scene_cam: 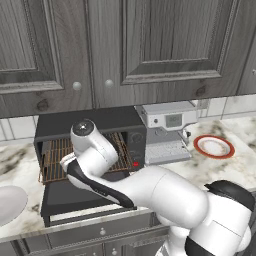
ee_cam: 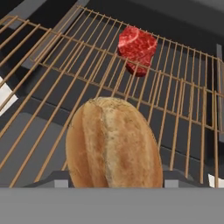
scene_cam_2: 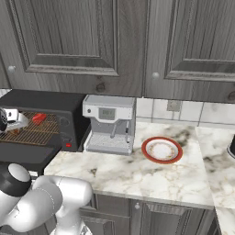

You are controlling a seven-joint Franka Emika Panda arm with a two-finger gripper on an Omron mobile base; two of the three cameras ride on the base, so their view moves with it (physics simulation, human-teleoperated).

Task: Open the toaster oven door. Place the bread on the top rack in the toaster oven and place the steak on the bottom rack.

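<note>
The black toaster oven (scene_cam: pixel 90 122) (scene_cam_2: pixel 41 101) stands on the counter with its door (scene_cam: pixel 85 197) (scene_cam_2: pixel 23 158) folded down flat. A coppery wire rack (ee_cam: pixel 175 100) (scene_cam: pixel 52 155) spans the inside. The red steak (ee_cam: pixel 138 43) (scene_cam_2: pixel 39 118) lies on a rack toward the back; which rack I cannot tell. In the hand view my gripper (ee_cam: pixel 116 179) is shut on the bread (ee_cam: pixel 113 144), a tan crusty loaf held just over the front wires. My arm reaches into the oven mouth, and the hand (scene_cam_2: pixel 13 119) shows at the left edge of the right base view.
A silver coffee machine (scene_cam: pixel 167 132) (scene_cam_2: pixel 110 124) stands right beside the oven. A red-rimmed plate (scene_cam: pixel 214 146) (scene_cam_2: pixel 161 149) lies further right on the marble counter. A pale dish (scene_cam: pixel 7 202) sits at the left edge. Dark cabinets hang low overhead.
</note>
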